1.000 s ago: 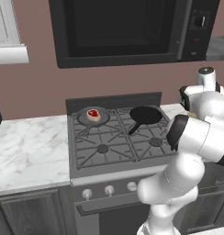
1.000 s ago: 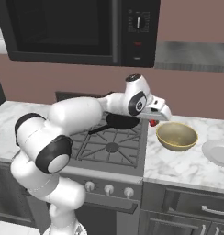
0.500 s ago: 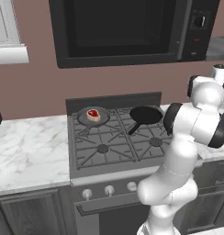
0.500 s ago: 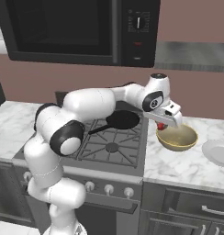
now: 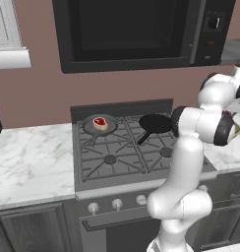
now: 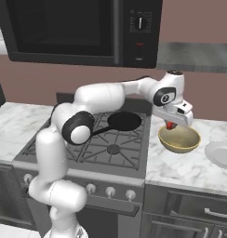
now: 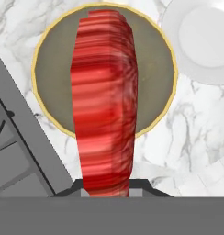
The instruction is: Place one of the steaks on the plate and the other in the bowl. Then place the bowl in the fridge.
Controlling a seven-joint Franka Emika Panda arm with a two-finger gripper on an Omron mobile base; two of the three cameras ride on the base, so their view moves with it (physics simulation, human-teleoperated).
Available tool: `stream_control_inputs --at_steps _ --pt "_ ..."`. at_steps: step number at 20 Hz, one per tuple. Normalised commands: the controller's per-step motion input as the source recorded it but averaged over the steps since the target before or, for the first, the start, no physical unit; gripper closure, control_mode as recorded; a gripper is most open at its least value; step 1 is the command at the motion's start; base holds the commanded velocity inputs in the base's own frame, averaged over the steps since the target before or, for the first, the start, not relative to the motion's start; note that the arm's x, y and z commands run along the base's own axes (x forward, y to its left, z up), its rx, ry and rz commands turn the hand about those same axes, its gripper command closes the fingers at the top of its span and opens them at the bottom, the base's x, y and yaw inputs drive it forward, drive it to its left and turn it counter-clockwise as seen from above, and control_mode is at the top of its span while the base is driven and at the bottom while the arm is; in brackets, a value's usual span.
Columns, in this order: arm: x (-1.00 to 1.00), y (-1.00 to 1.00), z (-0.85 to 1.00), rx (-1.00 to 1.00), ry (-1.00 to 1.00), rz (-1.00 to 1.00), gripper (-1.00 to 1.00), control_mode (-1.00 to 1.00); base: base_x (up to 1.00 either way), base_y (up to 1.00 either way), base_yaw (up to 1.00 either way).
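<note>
Gripper clamped on steak, hanging lengthwise from the fingers, directly above bowl; plate just beyond, off to one side

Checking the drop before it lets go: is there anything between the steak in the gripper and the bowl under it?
Nothing. In the right base view the gripper holds the steak just above the bowl, with bare air between; the hand view shows the bowl's inside behind the meat.

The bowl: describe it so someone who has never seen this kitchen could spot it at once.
Start at the stove under the microwave, then move to the marble counter on its right side. The bowl sits there just past the stove's edge, directly beneath the gripper holding a red steak. It is deep, tan with a yellowish rim, unlike the flat pale plate beside it.
</note>
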Motion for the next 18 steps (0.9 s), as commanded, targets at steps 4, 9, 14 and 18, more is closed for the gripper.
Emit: stream_control_inputs --at_steps 4,9,14,18 --pt "0.17 -0.08 -0.41 0.00 0.00 0.01 1.00 -1.00 0.00 0.00 0.00" --pt "0.22 -0.11 -0.28 0.00 0.02 0.02 1.00 -1.00 0.00 0.00 0.00" --pt "0.34 -0.17 -0.24 0.00 0.01 0.03 1.00 -1.00 0.00 0.00 0.00" --pt "0.16 -0.07 -0.31 0.00 0.09 0.01 1.00 -1.00 0.00 0.00 0.00"
